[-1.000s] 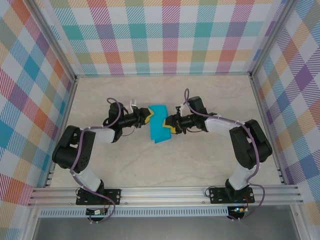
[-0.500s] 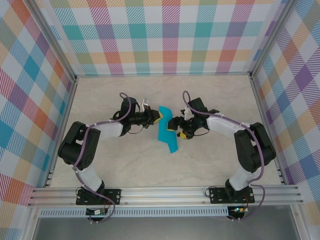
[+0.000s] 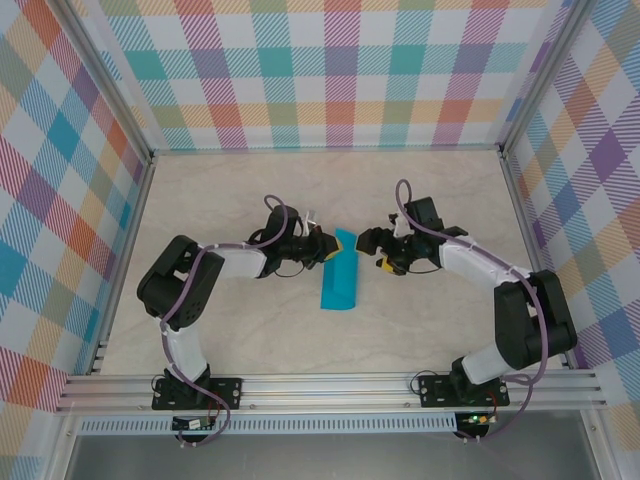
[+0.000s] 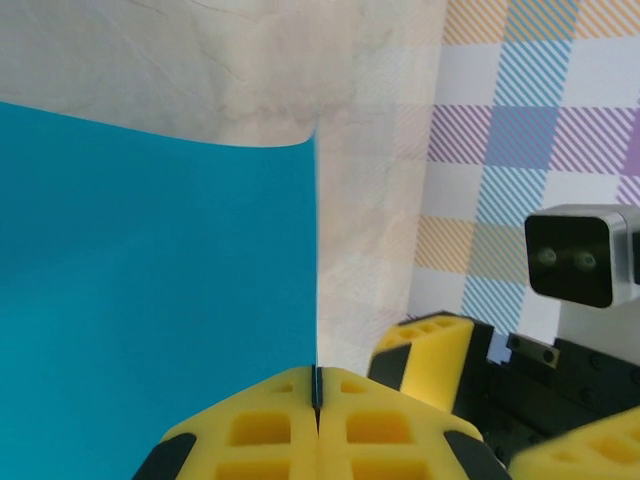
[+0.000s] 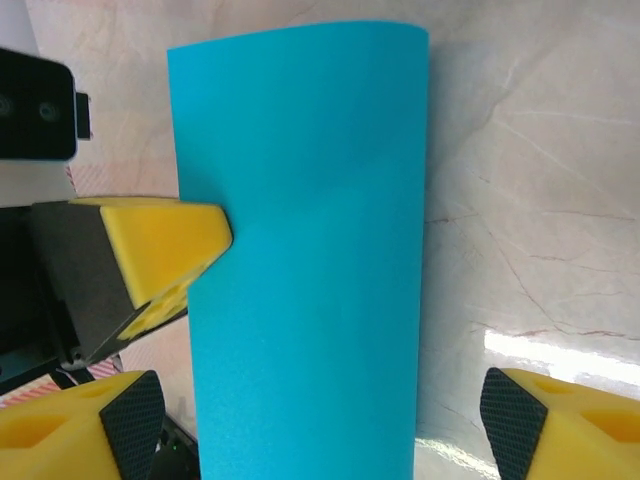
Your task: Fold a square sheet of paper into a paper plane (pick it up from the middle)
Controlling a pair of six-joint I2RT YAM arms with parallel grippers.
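The square sheet of paper (image 3: 339, 277) is teal-blue and shows as a narrow doubled strip near the middle of the table. My left gripper (image 3: 333, 251) is shut on its upper left edge; the left wrist view shows the thin paper edge pinched between the yellow pads (image 4: 262, 428), with the sheet (image 4: 150, 280) spreading to the left. My right gripper (image 3: 378, 252) stands open just right of the paper and apart from it. In the right wrist view the sheet (image 5: 300, 250) hangs between my right gripper's (image 5: 318, 428) wide-spread fingertips (image 5: 560, 420), touching neither.
The table (image 3: 250, 330) is pale marble, fenced by an aluminium frame (image 3: 330, 385) and checked walls (image 3: 340, 70). The two grippers face each other closely across the paper. Open room lies in front of and behind them.
My left gripper has shut on the paper and carried it rightward. My right gripper has opened, let go of the paper's right side and drawn back to the right.
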